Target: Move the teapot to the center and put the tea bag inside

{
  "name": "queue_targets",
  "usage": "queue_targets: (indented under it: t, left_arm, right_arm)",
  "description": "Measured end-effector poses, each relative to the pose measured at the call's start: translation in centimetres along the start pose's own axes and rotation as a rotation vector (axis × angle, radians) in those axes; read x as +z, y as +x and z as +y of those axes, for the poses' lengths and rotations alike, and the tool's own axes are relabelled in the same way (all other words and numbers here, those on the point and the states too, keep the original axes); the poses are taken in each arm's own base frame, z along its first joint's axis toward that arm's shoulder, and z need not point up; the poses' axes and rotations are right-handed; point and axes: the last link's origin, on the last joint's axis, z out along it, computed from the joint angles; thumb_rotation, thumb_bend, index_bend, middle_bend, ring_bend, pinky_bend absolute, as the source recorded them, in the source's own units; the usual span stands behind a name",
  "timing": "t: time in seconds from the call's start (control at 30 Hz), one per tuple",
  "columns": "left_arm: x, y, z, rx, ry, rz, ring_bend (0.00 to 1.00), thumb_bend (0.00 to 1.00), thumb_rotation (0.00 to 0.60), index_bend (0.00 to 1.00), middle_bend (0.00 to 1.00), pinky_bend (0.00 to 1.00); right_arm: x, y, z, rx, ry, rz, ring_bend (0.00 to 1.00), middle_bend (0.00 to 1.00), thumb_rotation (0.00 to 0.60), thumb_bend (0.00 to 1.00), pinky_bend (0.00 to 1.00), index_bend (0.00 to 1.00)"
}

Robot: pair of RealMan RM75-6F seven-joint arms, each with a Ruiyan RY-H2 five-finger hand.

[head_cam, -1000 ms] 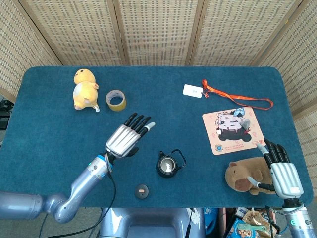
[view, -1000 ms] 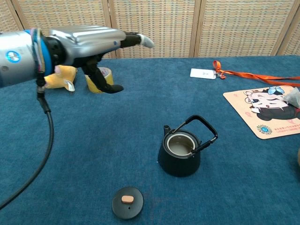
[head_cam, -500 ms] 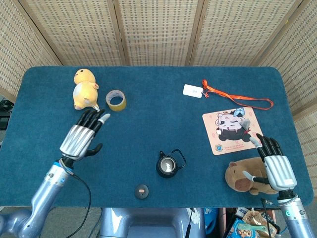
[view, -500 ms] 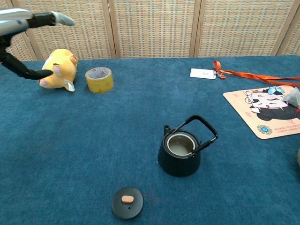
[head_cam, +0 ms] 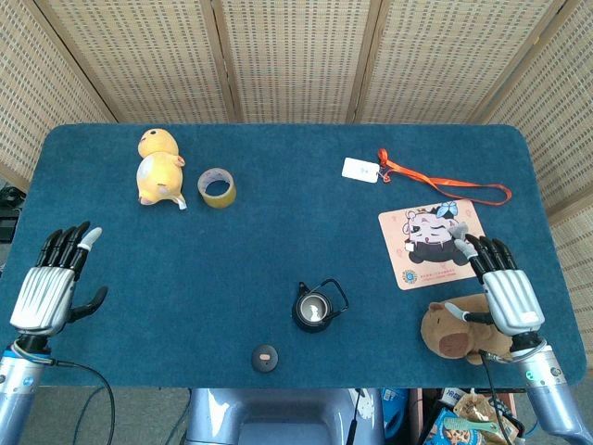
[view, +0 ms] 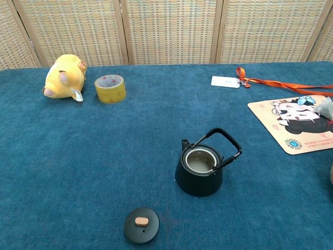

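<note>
I see the small black iron teapot (head_cam: 317, 307) standing upright near the tabletop's (head_cam: 278, 232) front edge at 6 o'clock, lidless, spout toward 10 o'clock in the chest view, handle tipped to the right. Its round black lid (head_cam: 265, 357) lies just beside the front edge. Blue cloth lies open all around the teapot. My left hand (head_cam: 51, 289) hovers at the 8 o'clock edge, fingers apart, empty. My right hand (head_cam: 501, 295) is spread over the brown plush animal (head_cam: 452, 329) at 4 o'clock; I cannot tell whether it touches it.

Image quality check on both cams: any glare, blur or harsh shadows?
Head view: even, soft light, sharp throughout, no harsh shadows; the teapot shows a small gloss highlight. Chest view: the teapot and its lid are crisp, with only a faint shadow under the pot; no visible glare or blur.
</note>
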Motion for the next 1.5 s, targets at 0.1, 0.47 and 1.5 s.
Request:
queue_targets:
  t: [0.1,0.47,1.5]
  left_arm:
    - [-1.2,0.0,-0.6,0.009,0.016,-0.002,0.00,0.35,0.600,0.00,0.00,0.00]
    - [-2.4,0.5,-1.0,0.036,0.024,0.016,0.00,0.35,0.600,0.02,0.00,0.00]
    - [-1.9,0.8,-1.0,0.069,0.026,-0.015,0.00,0.35,0.600,0.03,0.00,0.00]
  right_arm:
    - [0.9,0.0,-0.2,-0.001,0.006,-0.001,0.00,0.18,0.452,0.33,0.11,0.09]
    - [5.2,0.0,-2.1,0.006,0.075,-0.018,0.23,0.31,0.495,0.33,0.45,0.20]
    - [17.1,-4.5,-1.5,-0.056,0.084,-0.280,0.80,0.75,0.501,0.33,0.89,0.45]
